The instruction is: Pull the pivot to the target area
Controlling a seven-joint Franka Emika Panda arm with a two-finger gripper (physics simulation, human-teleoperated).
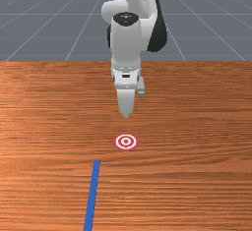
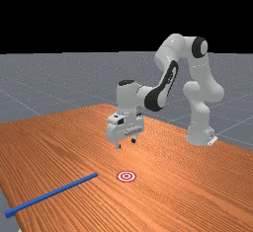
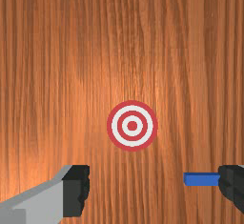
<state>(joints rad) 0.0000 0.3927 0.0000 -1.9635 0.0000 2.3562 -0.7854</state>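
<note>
And here we are in the far view, the white gripper (image 2: 126, 143) poised above the wooden table (image 2: 197, 186), fingers (image 2: 118, 145) spread wide, daylight between the tips and nothing pinched! The red-and-white target (image 2: 126, 176) sits at six o'clock from the gripper, down on the wood, and there's the blue bar (image 2: 54, 193), the task's thing, its near end between seven and eight o'clock from the fingers and at nine o'clock from the target, the rest stretching away towards eight! Over to the front view: the gripper at the table's middle, the target straight down at six o'clock, the bar's near end at seven, well apart from the fingers, its length running just past six o'clock and off the front view's lower edge! And now the wrist view: two dark fingertips, a broad gap between them, the target lying just beyond that gap, and the bar's end peeping out from behind one fingertip, pointing across towards the other, the rest of it hidden by that finger
</note>
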